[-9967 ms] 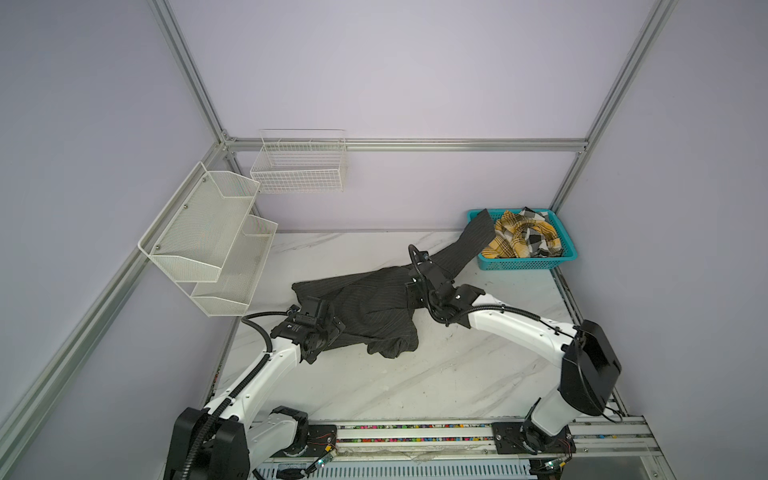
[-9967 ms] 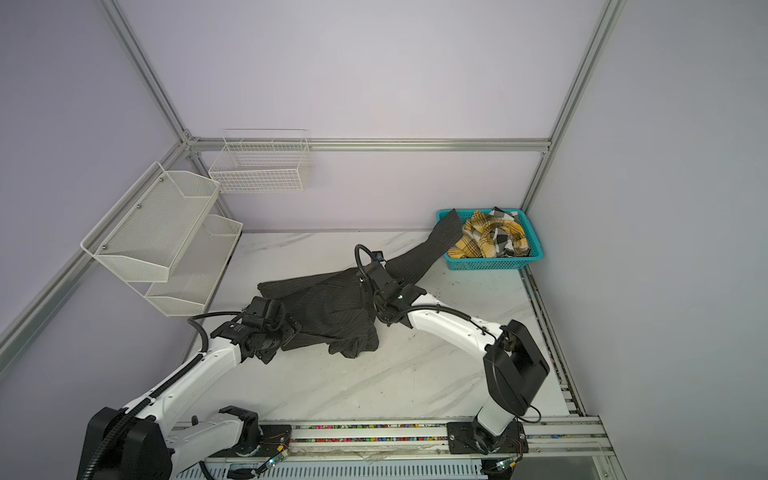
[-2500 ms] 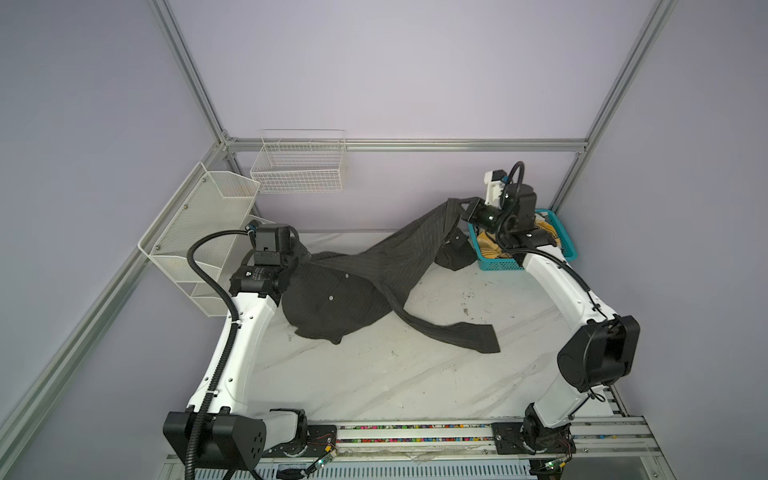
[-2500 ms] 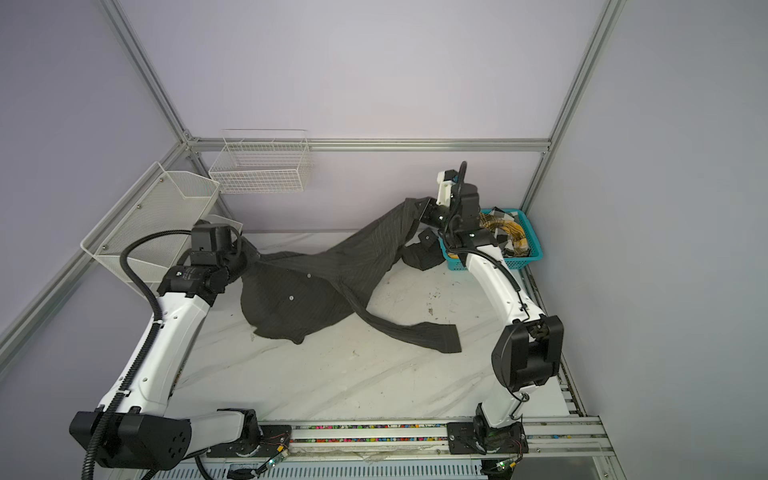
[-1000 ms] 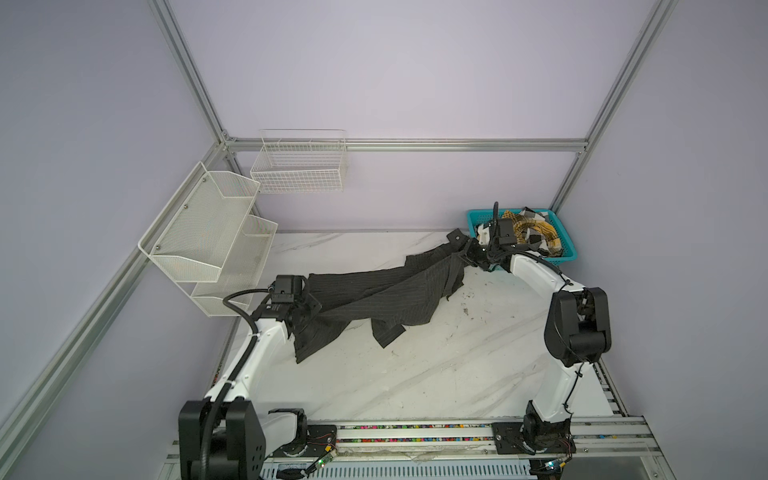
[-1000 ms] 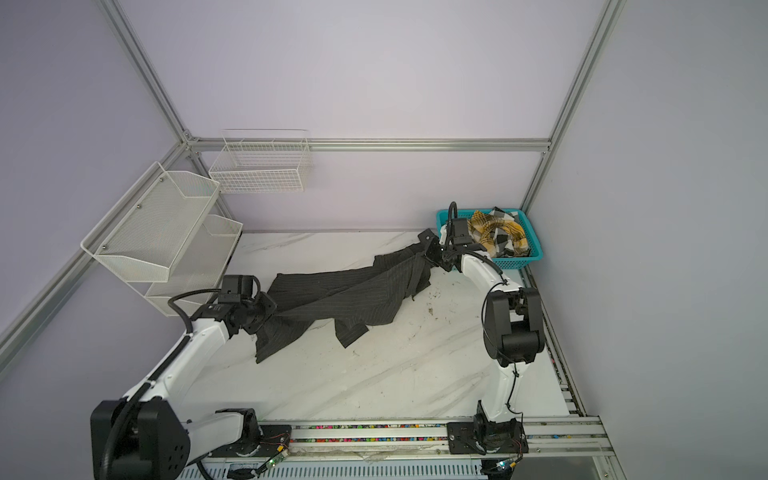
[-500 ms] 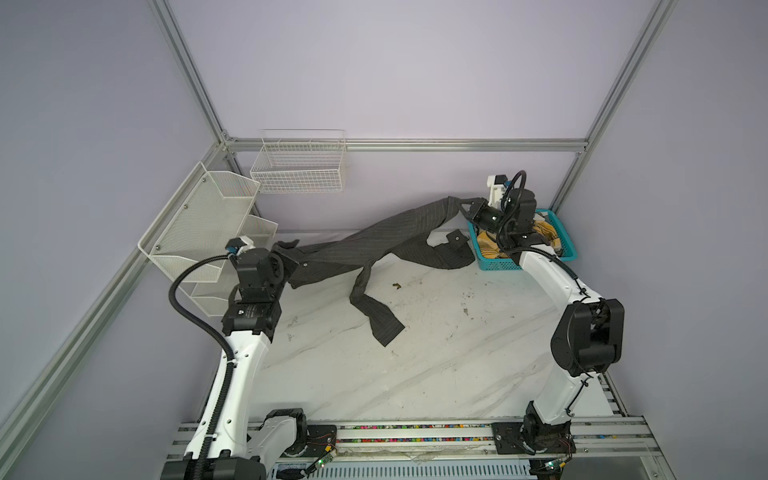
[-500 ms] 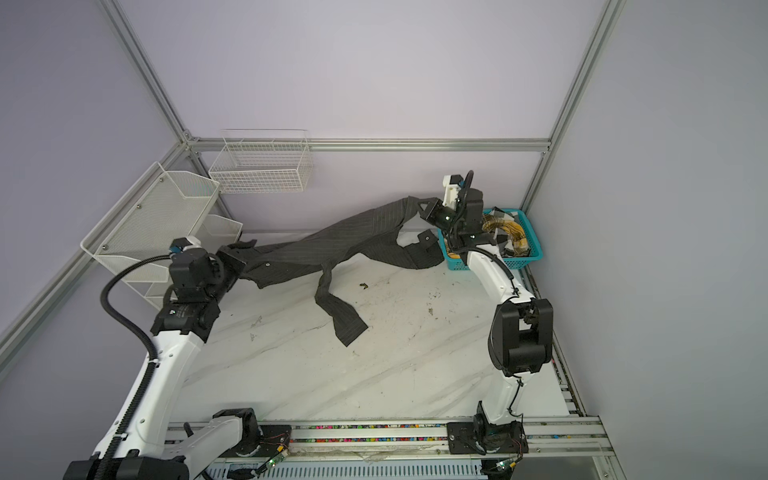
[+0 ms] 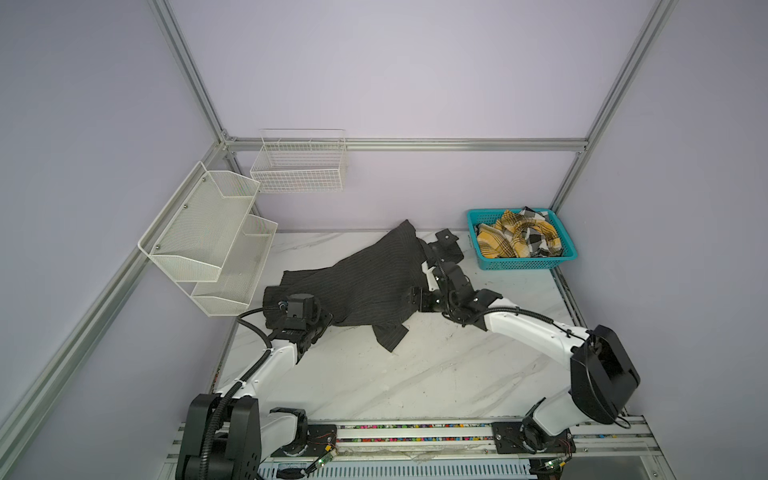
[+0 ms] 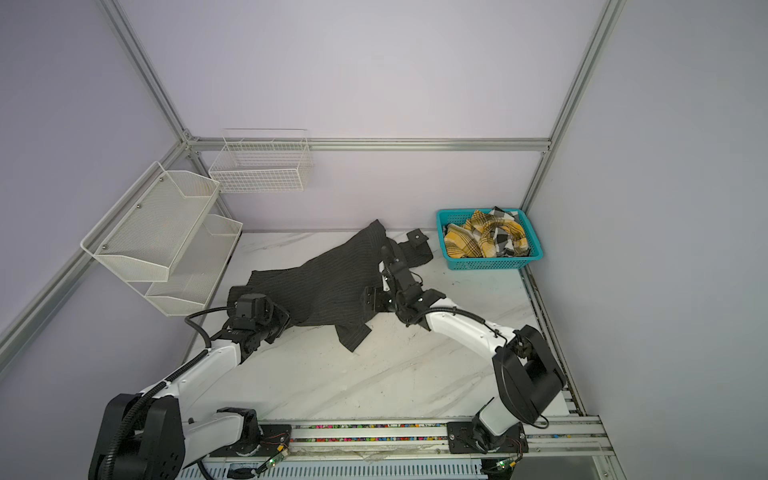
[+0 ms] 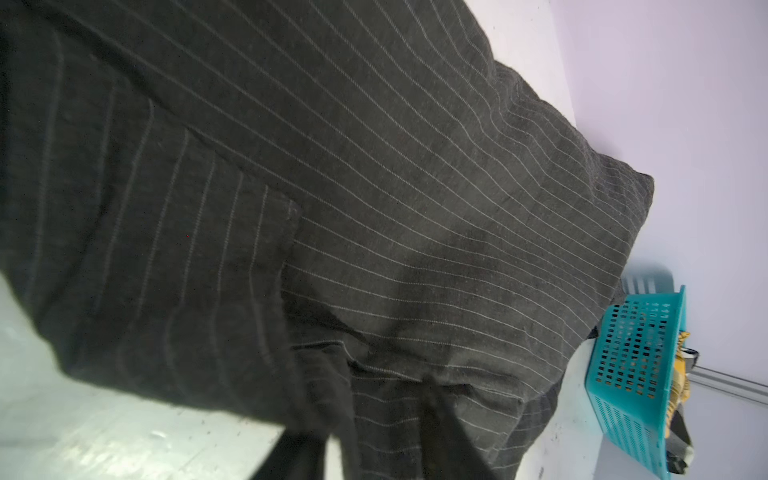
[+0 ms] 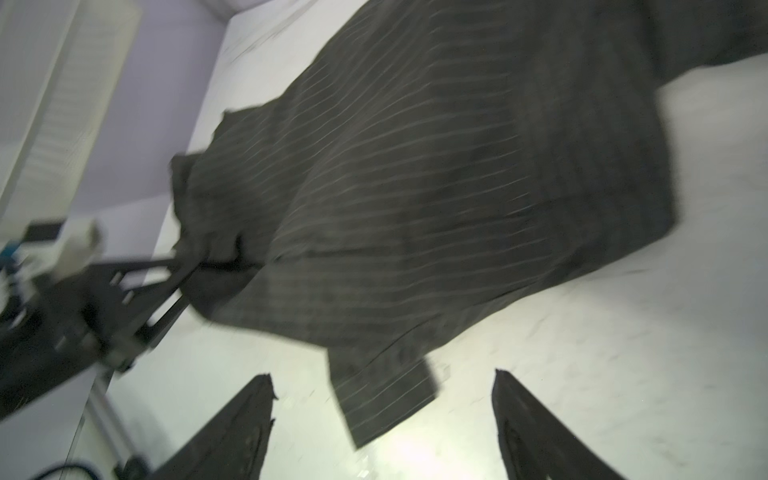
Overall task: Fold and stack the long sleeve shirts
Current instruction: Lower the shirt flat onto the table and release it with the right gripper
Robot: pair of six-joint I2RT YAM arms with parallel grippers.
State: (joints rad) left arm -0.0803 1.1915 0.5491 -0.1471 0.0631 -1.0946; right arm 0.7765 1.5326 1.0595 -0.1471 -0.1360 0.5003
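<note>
The pinstriped shirt [image 9: 365, 282] lies diagonally on the table [image 9: 415, 374], its long axis running from near left toward the far-right basket [image 9: 523, 264]. The right tool [image 12: 382, 374] gapes empty. Whether the left tool [image 11: 365, 419] grips cannot be told.

White-and-black left arm [image 9: 270, 365] low at centre left, black left gripper [image 11: 365, 444] half parted, matching right arm [image 9: 528, 328] centre right, right gripper [image 12: 382, 374] gaping.
</note>
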